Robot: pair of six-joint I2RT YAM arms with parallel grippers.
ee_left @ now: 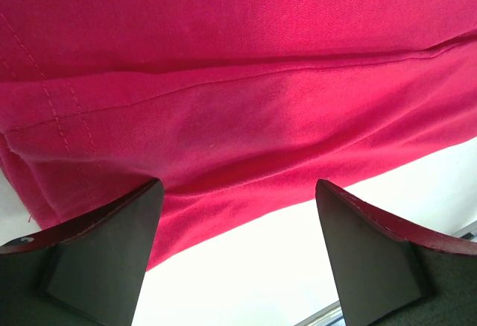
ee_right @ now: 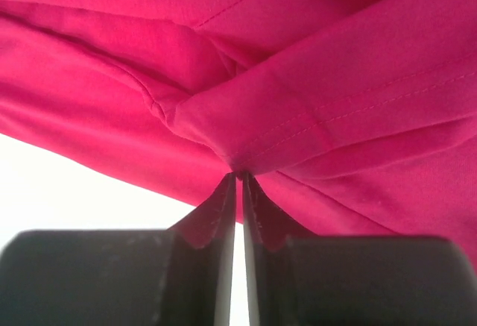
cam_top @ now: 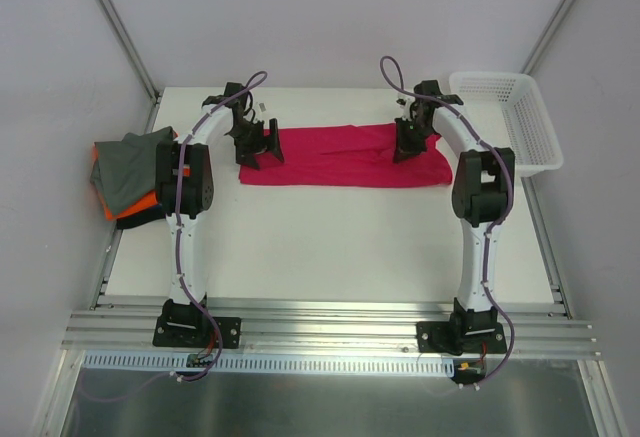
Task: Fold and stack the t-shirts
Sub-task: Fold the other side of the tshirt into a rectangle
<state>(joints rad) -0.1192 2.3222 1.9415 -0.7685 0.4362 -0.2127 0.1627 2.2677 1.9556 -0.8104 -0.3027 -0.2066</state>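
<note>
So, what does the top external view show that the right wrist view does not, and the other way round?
Only the top external view: the white basket and the grey and orange shirt pile at the left edge. Only the right wrist view: the right jaws closed on a pinched fold. Both: the magenta shirt on the white table.

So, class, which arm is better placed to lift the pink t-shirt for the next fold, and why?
Right, probably: the right gripper is pinched shut on the pink t-shirt, while the left gripper hangs open at its edge, holding nothing.
</note>
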